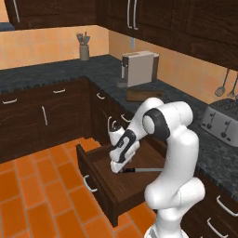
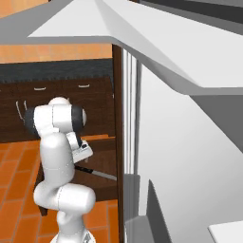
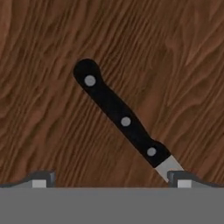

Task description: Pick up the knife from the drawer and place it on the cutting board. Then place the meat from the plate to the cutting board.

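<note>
Looking down through the hand camera, you see your claw (image 3: pixel 111 180) spread wide and empty just above the knife (image 3: pixel 120 117), which lies flat on the floor of the pulled-out drawer (image 1: pixel 100 183); nothing is lifted yet, so both placements remain. From the left base camera you also get the cutting board (image 1: pixel 144 95) waiting on the worktop (image 1: pixel 69 70) beside the coffee machine (image 1: pixel 138 68).

Bare wood surrounds the knife (image 3: pixel 120 118) in the drawer (image 1: pixel 100 186) (pulled open), its top unobstructed.
</note>
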Robot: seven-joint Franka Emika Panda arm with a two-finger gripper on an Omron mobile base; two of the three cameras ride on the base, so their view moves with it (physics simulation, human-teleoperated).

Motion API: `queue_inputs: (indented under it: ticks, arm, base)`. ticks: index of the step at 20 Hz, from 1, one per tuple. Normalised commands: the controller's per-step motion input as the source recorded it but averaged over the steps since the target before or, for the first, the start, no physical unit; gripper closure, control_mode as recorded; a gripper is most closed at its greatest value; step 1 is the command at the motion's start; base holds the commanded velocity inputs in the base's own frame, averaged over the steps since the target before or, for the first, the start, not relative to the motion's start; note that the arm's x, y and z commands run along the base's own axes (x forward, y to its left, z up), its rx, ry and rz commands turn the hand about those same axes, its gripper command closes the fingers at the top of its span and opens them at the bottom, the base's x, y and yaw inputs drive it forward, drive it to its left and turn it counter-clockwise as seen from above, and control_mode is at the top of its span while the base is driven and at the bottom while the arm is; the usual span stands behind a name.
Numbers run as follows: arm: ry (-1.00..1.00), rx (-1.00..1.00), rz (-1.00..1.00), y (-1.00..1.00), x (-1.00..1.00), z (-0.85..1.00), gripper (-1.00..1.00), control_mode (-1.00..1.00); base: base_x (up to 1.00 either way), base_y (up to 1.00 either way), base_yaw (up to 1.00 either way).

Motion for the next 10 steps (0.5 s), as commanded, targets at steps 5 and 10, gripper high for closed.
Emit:
queue_inputs:
  ticks: [5, 10]
  arm:
    - [-0.01, -0.01, 0.00, 0.00, 0.37, -0.36, -1.00, -1.00]
    - [-0.02, 0.00, 0.00, 0.00, 0.27, -0.56, -1.00, -1.00]
  base:
    - [0.00, 0.00, 0.00]
    - [0.00, 0.00, 0.00]
